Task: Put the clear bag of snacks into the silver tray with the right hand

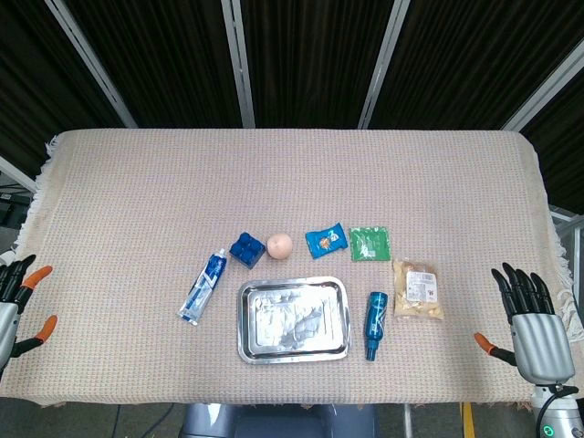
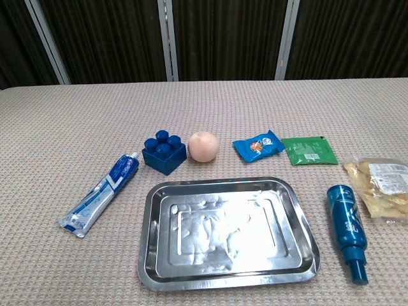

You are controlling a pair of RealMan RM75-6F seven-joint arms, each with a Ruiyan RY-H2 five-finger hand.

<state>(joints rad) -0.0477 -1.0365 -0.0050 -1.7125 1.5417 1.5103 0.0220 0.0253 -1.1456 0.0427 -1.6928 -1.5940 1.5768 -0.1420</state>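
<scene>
The clear bag of snacks (image 1: pixel 418 289) lies flat on the cloth to the right of the silver tray (image 1: pixel 294 319); in the chest view the bag (image 2: pixel 384 187) is cut by the right edge and the tray's rim (image 2: pixel 148 255) is near the front. The tray holds nothing. My right hand (image 1: pixel 531 321) hovers at the table's right front corner, fingers spread, holding nothing, well right of the bag. My left hand (image 1: pixel 16 306) is at the left edge, fingers apart and empty. Neither hand shows in the chest view.
A blue bottle (image 1: pixel 375 325) lies between tray and bag. Behind the tray are a blue block (image 1: pixel 246 248), a peach ball (image 1: pixel 279 245), a blue snack packet (image 1: pixel 325 240) and a green packet (image 1: pixel 369 244). A toothpaste tube (image 1: pixel 203 286) lies left of the tray.
</scene>
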